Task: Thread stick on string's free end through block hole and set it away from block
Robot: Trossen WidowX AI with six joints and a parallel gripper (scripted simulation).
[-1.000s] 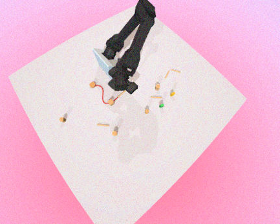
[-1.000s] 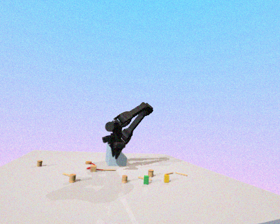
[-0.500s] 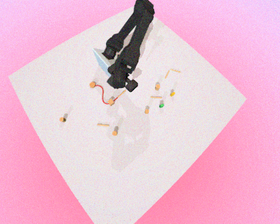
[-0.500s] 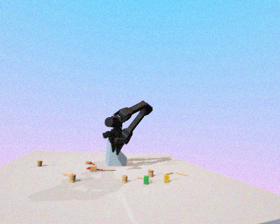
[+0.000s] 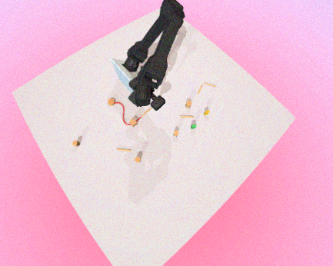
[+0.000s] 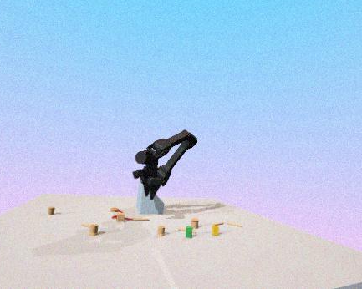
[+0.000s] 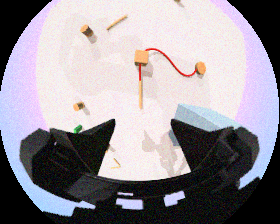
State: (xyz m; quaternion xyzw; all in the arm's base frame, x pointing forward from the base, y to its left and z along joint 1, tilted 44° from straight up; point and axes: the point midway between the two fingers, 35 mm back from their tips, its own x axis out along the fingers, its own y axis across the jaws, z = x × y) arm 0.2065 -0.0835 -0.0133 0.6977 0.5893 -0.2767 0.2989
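The wooden block (image 5: 133, 122) (image 6: 120, 217) (image 7: 141, 57) sits on the table. The red string (image 5: 123, 112) (image 7: 173, 62) runs in a curve from the round button (image 5: 111, 101) (image 6: 114, 210) (image 7: 200, 68) to one side of the block and shows again on the opposite side. There it ends in the thin stick (image 5: 146, 112) (image 6: 140, 220) (image 7: 141, 95), which lies on the table, apart from the block. The hole itself is hidden. My gripper (image 6: 150, 197) (image 7: 143, 121) is wide open and empty, above the table near the stick's free end, touching nothing.
Loose sticks (image 5: 187, 116) (image 5: 124, 149) (image 7: 117, 22) and wooden cylinders (image 5: 138, 159) (image 5: 176, 133) (image 5: 188, 104) (image 5: 76, 143) lie around. A green block (image 5: 193, 126) (image 6: 189, 232) and a yellow piece (image 5: 207, 112) (image 6: 215, 230) are on the stick's far side from the button. The pale blue base (image 6: 148, 205) stands behind.
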